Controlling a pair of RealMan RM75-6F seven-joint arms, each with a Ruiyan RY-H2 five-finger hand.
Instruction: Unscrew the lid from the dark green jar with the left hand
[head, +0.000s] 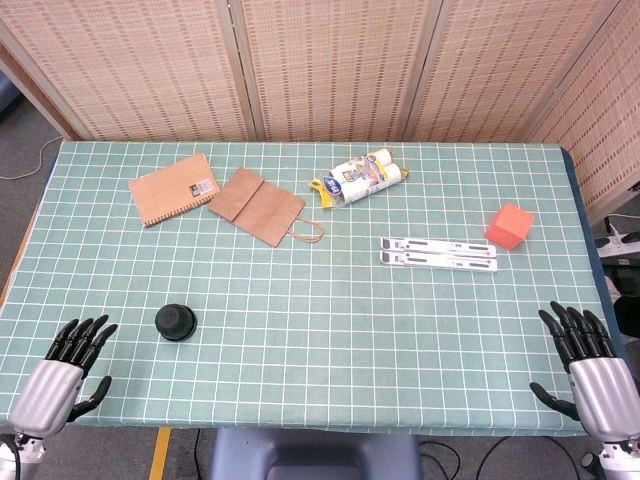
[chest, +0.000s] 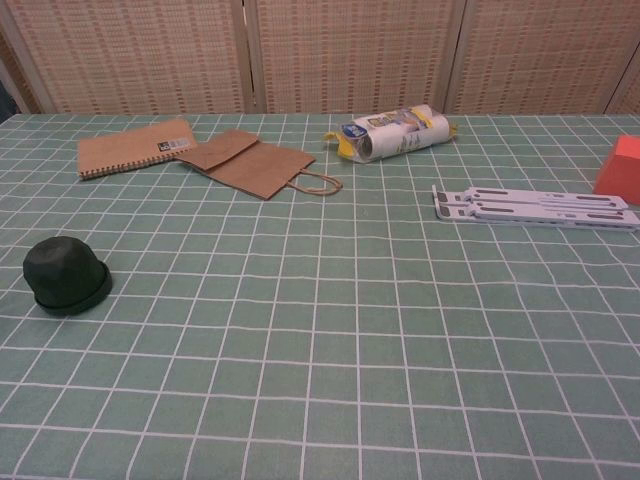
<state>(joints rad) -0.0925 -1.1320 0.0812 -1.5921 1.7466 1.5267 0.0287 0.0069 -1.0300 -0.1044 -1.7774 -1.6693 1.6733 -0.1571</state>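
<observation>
My left hand (head: 62, 372) hovers above the near left edge of the surface (head: 330, 300), its fingers (head: 85, 338) spread apart and holding nothing. My right hand (head: 585, 362) hovers above the near right edge, fingers likewise splayed and empty. Neither hand shows in the chest view.

The dark green jar (head: 176, 322) stands upright on the grid-patterned cloth just ahead and to the right of my left fingers, apart from them, with its lid (chest: 62, 262) on.

Far beyond my left fingers lie a brown spiral notebook (head: 173, 187) and a flat brown paper bag (head: 258, 205) with its handle toward me. Further right lies a roll of plastic bags (head: 358, 178). Ahead of my right fingers lie a folded white stand (head: 438, 254) and an orange box (head: 509, 225).
</observation>
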